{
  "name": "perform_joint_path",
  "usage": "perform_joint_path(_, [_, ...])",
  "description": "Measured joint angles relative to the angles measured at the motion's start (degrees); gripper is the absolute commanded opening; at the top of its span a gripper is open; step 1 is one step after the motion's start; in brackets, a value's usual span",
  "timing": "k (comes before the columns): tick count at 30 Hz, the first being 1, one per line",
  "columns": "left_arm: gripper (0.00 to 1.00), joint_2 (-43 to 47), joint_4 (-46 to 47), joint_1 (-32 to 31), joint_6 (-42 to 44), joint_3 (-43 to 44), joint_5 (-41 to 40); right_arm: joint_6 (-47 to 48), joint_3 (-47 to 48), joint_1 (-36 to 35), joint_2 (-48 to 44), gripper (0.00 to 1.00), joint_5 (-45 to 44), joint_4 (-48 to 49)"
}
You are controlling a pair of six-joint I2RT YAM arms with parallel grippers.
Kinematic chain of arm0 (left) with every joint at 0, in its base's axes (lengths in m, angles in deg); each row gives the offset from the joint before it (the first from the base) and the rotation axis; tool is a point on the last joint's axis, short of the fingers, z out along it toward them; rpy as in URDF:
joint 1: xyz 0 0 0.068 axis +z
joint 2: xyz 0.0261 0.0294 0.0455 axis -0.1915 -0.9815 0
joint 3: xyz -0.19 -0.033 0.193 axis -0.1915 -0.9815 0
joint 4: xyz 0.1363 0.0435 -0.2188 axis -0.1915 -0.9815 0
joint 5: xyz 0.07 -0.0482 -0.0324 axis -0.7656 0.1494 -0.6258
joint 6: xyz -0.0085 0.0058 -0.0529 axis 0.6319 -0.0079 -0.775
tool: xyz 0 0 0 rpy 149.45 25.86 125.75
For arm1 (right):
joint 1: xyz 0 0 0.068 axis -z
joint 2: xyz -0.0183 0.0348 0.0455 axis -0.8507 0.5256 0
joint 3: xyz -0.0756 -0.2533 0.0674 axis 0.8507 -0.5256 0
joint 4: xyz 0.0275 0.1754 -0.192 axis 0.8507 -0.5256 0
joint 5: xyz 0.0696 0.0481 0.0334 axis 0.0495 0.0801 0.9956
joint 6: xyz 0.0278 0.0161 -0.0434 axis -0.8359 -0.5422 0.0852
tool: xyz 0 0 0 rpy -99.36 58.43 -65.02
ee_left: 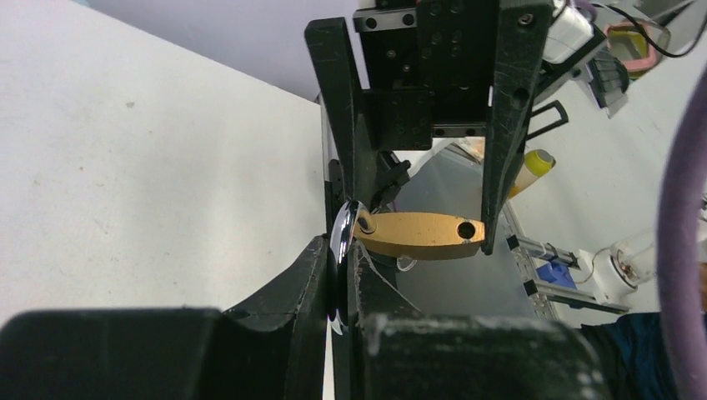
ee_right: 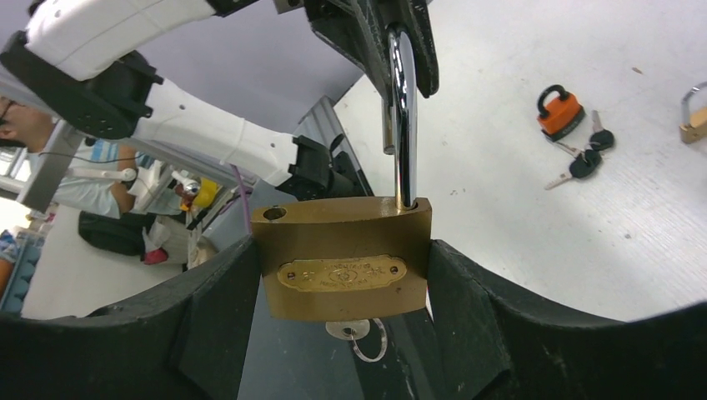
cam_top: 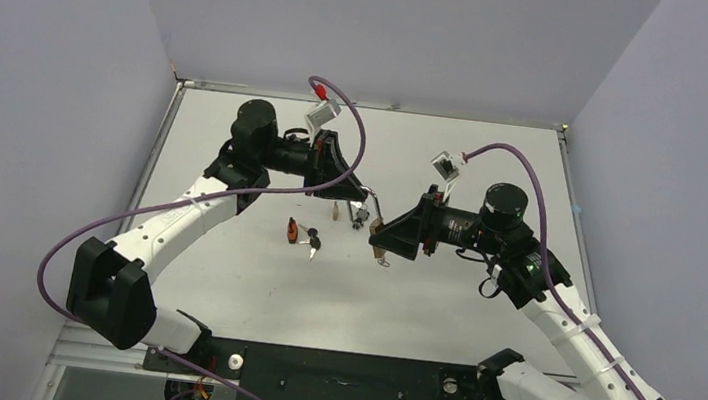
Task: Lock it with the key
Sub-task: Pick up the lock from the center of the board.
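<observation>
The brass padlock is gripped by its body between the fingers of my right gripper, held above the table. Its silver shackle stands open: one leg sits in the body and the other hole is empty. My left gripper is shut on the shackle, with the lock's brass top just beyond it. A silver key with a clear ring sits in the keyhole underneath. In the top view the two grippers meet at the lock mid-table.
A small orange-red padlock with black-headed keys lies on the table left of the grippers, also in the top view. Another small brass lock lies at the right wrist view's edge. Grey walls enclose the white table.
</observation>
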Motion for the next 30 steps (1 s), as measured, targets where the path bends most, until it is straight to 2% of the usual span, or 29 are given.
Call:
perform_joint_path(1, [0.0, 0.0, -1.6, -0.2, 0.8, 0.1, -0.9, 0.7, 0.2, 0.0, 0.0, 0.53, -0.6, -0.9])
perform_joint_path(3, [0.0, 0.3, -5.9, -0.7, 3.0, 0.5, -3.6, 2.4, 0.3, -0.2, 0.0, 0.65, -2.9, -2.7])
perform_joint_path(8, [0.0, 1.7, -13.7, -2.2, 5.0, 1.0, -12.8, 5.7, 0.3, -0.6, -0.1, 0.73, -10.0, -4.9])
perform_joint_path(12, [0.0, 4.9, -16.7, -3.8, 3.9, 1.0, -21.0, 6.2, 0.0, -0.6, -1.1, 0.8, -16.5, -0.7])
perform_joint_path(19, [0.0, 11.4, -17.5, -5.5, 1.2, 1.5, -38.0, 4.8, -2.0, 0.4, -2.8, 0.84, -21.8, 13.6])
perform_joint_path(24, [0.0, 11.8, -19.2, -6.8, 0.0, 7.2, -44.2, 3.4, -2.1, 2.7, -2.0, 0.84, -23.7, 25.2])
perform_joint_path(30, [0.0, 11.8, -20.5, -8.2, -1.7, 16.5, -50.7, 3.7, -0.9, 3.6, 0.9, 0.86, -23.8, 34.6])
